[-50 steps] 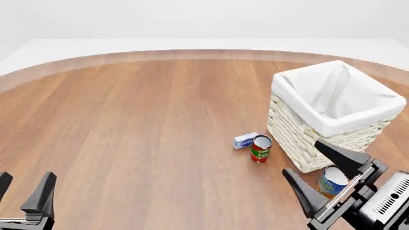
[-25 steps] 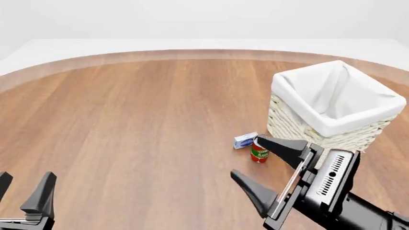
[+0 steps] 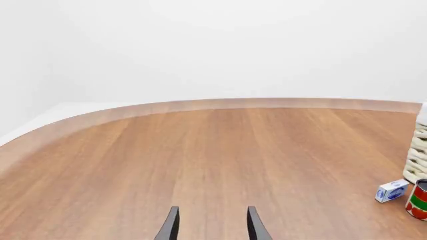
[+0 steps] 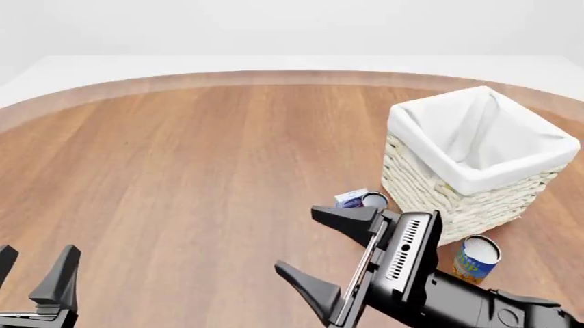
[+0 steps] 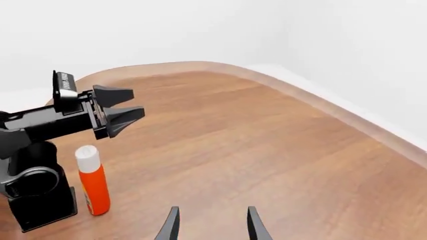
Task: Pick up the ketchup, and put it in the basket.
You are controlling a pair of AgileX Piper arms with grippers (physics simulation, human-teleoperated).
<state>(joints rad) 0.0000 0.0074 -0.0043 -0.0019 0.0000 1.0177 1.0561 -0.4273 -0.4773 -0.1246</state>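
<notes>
Right tool [image 4: 327,256] spread wide, holding nothing, swung toward left arm's base since small red ketchup bottle with white cap [image 5: 91,181] stands upright just beside it; left tool [image 4: 32,273] parted, idle. Cream wicker basket [image 4: 436,198] well apart on worktop.

I saw a big brown wooden surface [image 4: 182,178] with long boards and a round far edge. A lighter wood strip [image 4: 273,77] ran along that edge. Behind it stood a plain white wall [image 3: 213,45], softly lit.

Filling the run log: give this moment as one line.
right claw: open, empty | left claw: open, empty | ketchup: upright beside left arm | basket: no ketchup seen
</notes>
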